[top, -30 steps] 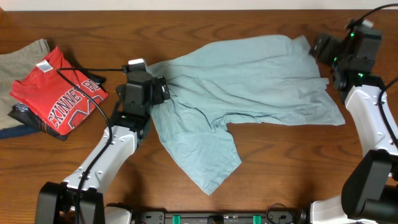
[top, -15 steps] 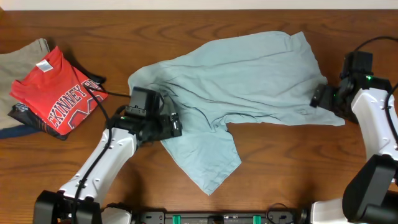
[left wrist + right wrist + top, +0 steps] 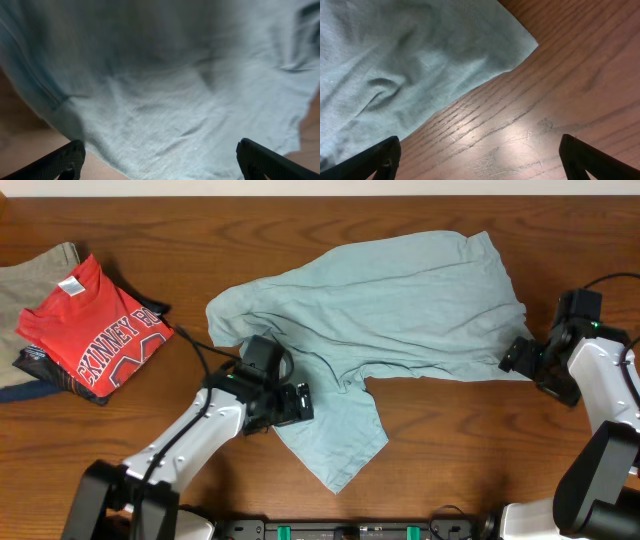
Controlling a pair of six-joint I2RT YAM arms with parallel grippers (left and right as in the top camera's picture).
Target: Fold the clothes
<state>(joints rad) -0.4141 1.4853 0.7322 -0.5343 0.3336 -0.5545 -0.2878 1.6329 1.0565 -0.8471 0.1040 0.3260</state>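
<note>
The teal shirt (image 3: 400, 300) is seen crumpled and unfolded mid-bench (image 3: 450, 450), with one flap trailing toward the front edge. A red shirt (image 3: 95, 330) is already folded on a pile at far left, so part of the task is judged done. The left gripper (image 3: 290, 402) is spread wide over the shirt's lower-left fabric with nothing held; contact is possibly made, but the wrist view is blurred. The right gripper (image 3: 522, 356) is likewise spread and empty at the shirt's right corner. Every fold on the teal shirt is left to do.
</note>
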